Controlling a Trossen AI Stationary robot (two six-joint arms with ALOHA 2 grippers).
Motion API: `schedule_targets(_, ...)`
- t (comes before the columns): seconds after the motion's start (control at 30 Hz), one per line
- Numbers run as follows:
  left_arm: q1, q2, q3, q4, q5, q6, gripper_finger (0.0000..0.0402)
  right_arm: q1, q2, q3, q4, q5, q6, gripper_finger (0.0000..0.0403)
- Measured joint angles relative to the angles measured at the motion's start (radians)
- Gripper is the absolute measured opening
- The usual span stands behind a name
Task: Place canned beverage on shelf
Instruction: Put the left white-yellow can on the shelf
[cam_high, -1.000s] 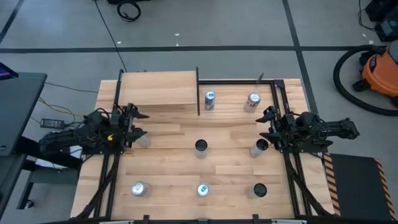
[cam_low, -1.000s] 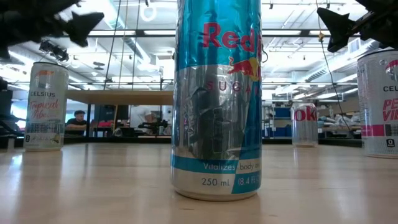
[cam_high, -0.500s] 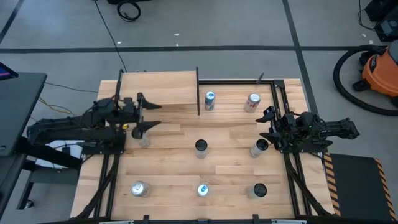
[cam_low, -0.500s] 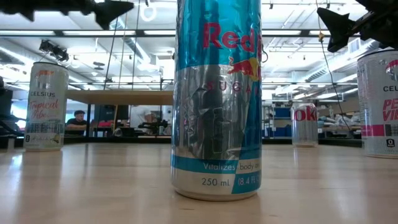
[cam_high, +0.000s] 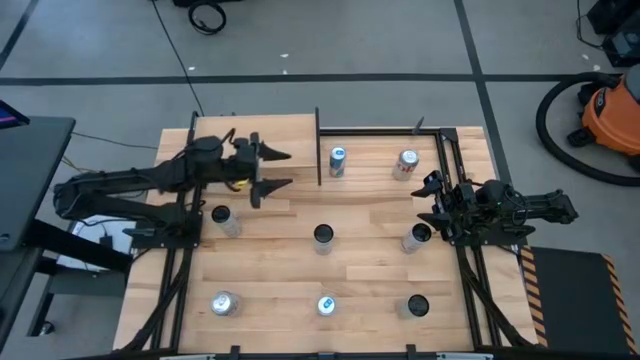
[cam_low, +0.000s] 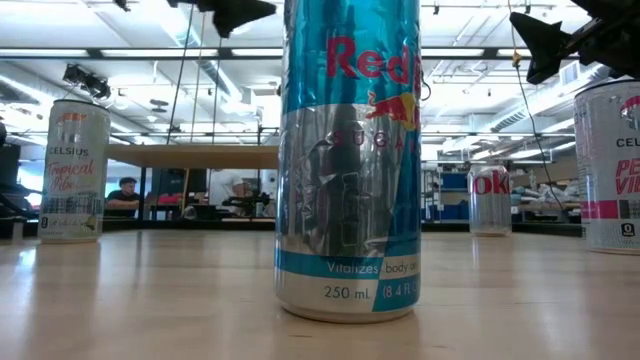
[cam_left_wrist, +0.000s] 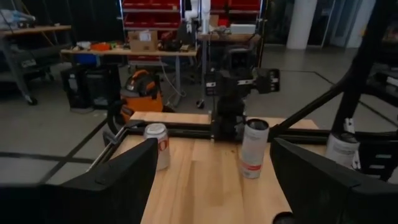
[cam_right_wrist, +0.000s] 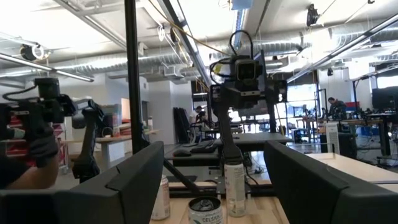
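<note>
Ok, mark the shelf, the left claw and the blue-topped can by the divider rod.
shelf (cam_high: 255, 140), high view, bare wood panel.
left claw (cam_high: 281, 170), high view, midway between fingertips.
blue-topped can (cam_high: 337, 156), high view, its lid.

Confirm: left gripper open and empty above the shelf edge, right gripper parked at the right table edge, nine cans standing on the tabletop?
Not quite: the high view shows eight cans, not nine. The rest stands: the left gripper hangs open and empty by the shelf edge, and the right gripper waits at the right table edge beside a can.

bare shelf (cam_high: 255, 140), black post (cam_high: 318, 147) beside it
</note>
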Motion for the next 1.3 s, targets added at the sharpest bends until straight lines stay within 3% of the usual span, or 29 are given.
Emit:
schedule_targets(0.3, 0.056, 0.196, 0.245, -0.176, 0.000, 0.086, 0.0318, 0.000, 0.000, 0.000, 0.000, 0.000, 0.000, 0.0285)
schedule_targets(0.5, 0.093, 0.301, 0.337, -0.190, 0.000, 0.092, 0.0318, 0.000, 0.000, 0.000, 0.000, 0.000, 0.000, 0.0285)
schedule_targets(1.03, 0.136, 0.541, 0.357, 0.007, 0.004, 0.129, 0.0318, 0.000, 0.000, 0.000, 0.000, 0.000, 0.000, 0.0285)
schedule_targets(1.3, 0.141, 0.564, 0.357, 0.033, 0.005, 0.148, 0.0318, 0.000, 0.000, 0.000, -0.001, 0.000, 0.000, 0.0285)
